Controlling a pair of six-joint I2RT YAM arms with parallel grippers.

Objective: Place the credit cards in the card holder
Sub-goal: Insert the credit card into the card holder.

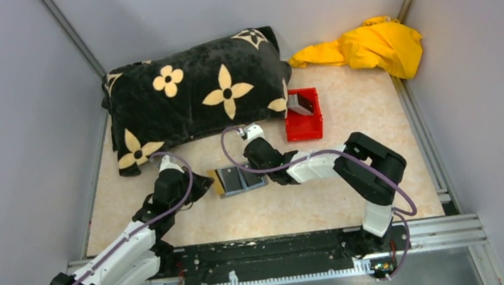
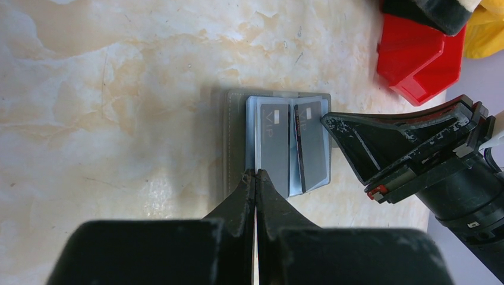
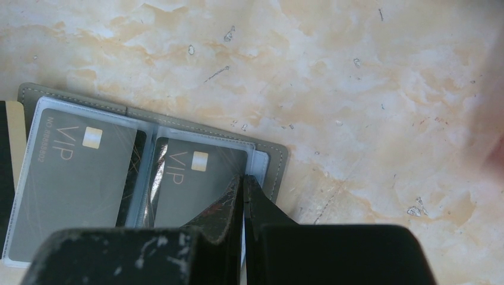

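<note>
The left gripper (image 2: pixel 256 173), shut on a tan card, holds its tips just left of the open holder. The tan card (image 3: pixel 18 127) is held at its left end; whether it is tucked in I cannot tell. Two grey cards (image 3: pixel 71 178) in clear sleeves read "VIP". The right gripper (image 3: pixel 242 178), clenched empty, presses the right page. The step looks like seating the cards, and the next move calls for a gentle sideways nudge.

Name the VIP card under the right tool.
The VIP card on the right in the right wrist view; the other VIP card lies clear of the right tool.
</note>
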